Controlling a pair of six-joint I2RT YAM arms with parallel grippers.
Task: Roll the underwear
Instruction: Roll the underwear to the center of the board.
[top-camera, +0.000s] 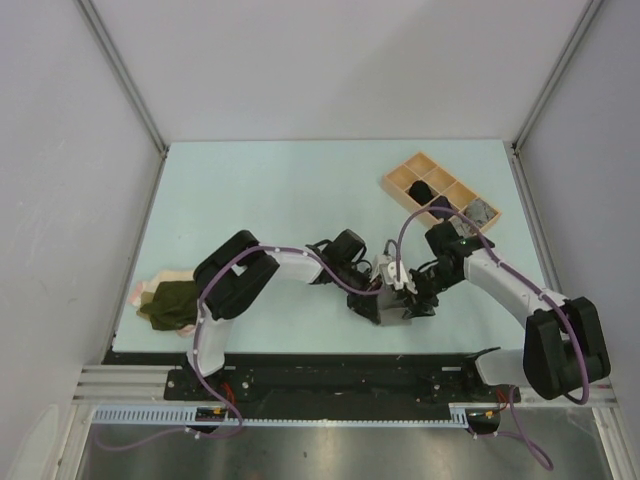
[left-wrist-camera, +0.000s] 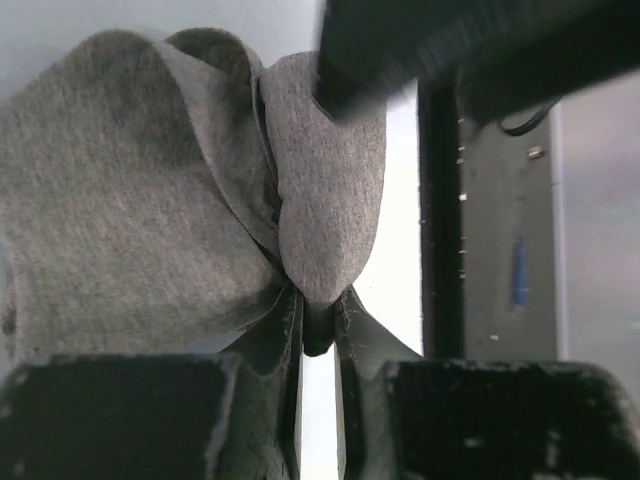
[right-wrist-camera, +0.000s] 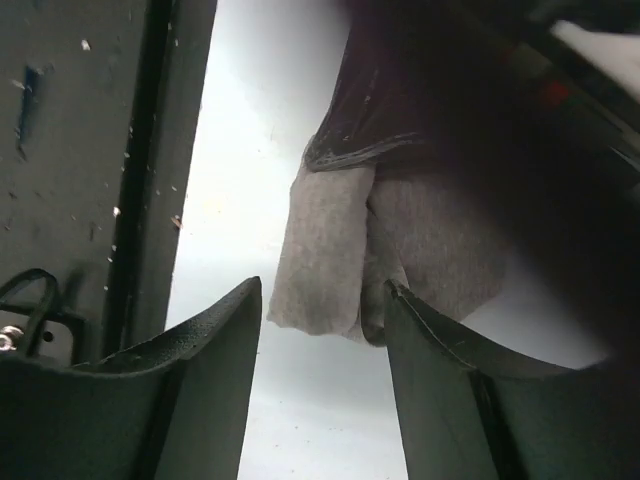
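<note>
Viewing from the left wrist: the left gripper (left-wrist-camera: 318, 325) is clamped on a fold of the grey underwear (left-wrist-camera: 150, 200). The bunched cloth extends away from the fingers, long axis up the frame. A dark arm body crosses the top.

Right wrist view: the right gripper (right-wrist-camera: 325, 330) stands with jaws apart, closed on nothing. The grey bundle lies just ahead, long axis vertical in frame.

Top view: the garment sits between both grippers, near the table's (top-camera: 280, 190) front edge. The wooden tray (top-camera: 402, 178) lies far right; an olive-and-pink pile (top-camera: 165, 300) occupies the left edge.
</note>
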